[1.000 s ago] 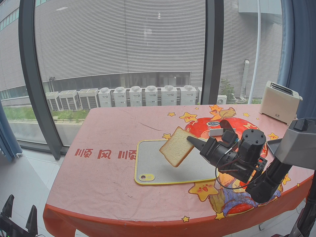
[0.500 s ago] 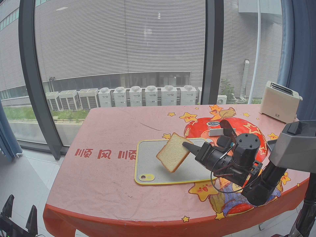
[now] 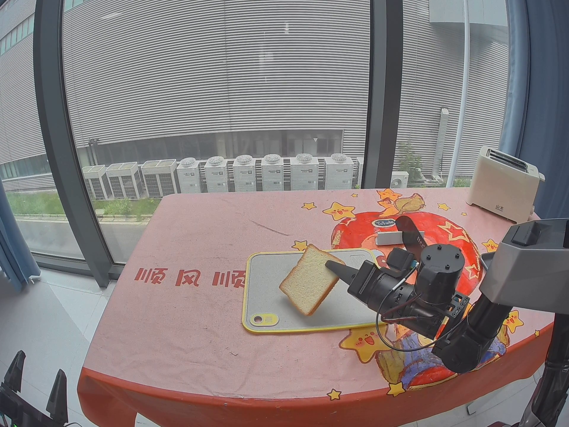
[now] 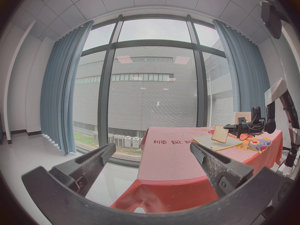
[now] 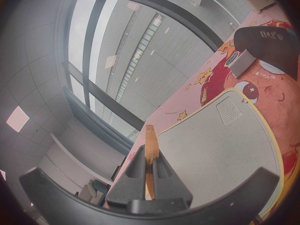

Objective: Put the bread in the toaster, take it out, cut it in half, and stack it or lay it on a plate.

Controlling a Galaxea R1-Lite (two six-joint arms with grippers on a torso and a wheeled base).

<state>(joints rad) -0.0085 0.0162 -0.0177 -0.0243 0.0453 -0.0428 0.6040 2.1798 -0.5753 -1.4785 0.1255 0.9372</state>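
Over the cutting board, about mid-board: bread slice hangs tilted, one edge pinched between the closed fingers of the right gripper. The slice's lowest corner sits close to the board surface; contact cannot be judged. In the right wrist view the slice stands edge-on, clamped between both fingers. The board lies flat on the table, near the front edge. A black-bladed knife lies just beyond the board's far right corner. The toaster stands at the table's far right corner, well apart from the board. The left gripper is off the table's left side, fingers spread, grasping nothing.
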